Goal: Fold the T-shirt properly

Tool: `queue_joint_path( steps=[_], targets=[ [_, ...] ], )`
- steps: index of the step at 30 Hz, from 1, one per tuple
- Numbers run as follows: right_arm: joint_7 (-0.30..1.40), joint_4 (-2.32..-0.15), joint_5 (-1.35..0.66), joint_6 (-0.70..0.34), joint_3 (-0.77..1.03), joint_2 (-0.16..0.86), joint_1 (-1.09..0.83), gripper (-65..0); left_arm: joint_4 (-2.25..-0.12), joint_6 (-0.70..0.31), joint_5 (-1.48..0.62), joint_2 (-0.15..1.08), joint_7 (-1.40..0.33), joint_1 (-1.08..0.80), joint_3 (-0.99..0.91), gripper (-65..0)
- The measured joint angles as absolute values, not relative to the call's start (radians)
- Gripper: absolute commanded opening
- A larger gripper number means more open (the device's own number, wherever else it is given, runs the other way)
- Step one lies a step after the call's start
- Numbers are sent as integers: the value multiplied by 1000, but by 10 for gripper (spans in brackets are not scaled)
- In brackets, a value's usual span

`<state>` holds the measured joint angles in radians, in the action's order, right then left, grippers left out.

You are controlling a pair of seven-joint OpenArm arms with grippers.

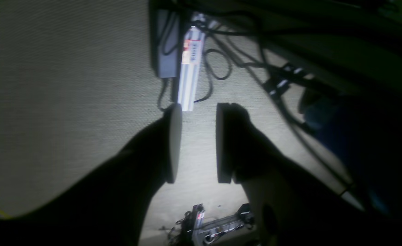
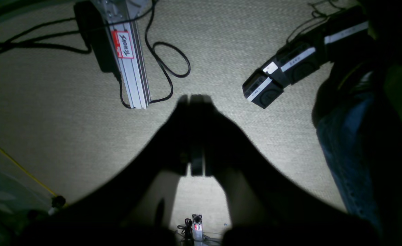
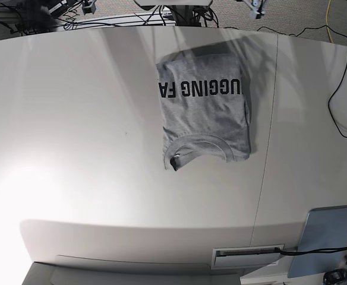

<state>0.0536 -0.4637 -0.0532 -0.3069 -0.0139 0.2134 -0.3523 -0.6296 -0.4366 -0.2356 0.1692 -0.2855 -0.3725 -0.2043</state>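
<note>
One grey T-shirt (image 3: 204, 116) lies folded into a compact, roughly rectangular bundle on the pale tabletop (image 3: 90, 142), and we see it in the base view a little above the middle of the frame. Black block capitals run across its upper part, upside down to us, and we can make out "UGGING FA", the rest being out of sight. The ribbed neckline (image 3: 200, 139) curves along the lower edge of the bundle, with a small dark opening showing at its lower left corner, and that edge looks uneven to us rather than straight. A thin seam line runs down the tabletop to the right of the shirt, close to its lower part

Both arms are away from the cloth. In the left wrist view we find the left hand (image 1: 199, 143) spread, its two fingers apart with nothing between them, above a speckled floor (image 1: 67, 102) where a metal profile (image 1: 189, 78) and loose cables show. In the right wrist view the right hand (image 2: 196, 136) is pressed together, very dark, with nothing we can see pinched in it, and beyond it lie the floor, another metal profile (image 2: 130, 68) with a red-and-white label (image 2: 122, 44), and a looping black cable (image 2: 170, 73)
</note>
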Motion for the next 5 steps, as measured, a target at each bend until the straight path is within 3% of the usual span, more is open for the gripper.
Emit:
queue_joint_path(
  steps=[5],
  targets=[
    [52,-464,-53,-307,-14,213,-352,-650,-600,-437,-164,133,-217,-371,-204,-461]
  ],
)
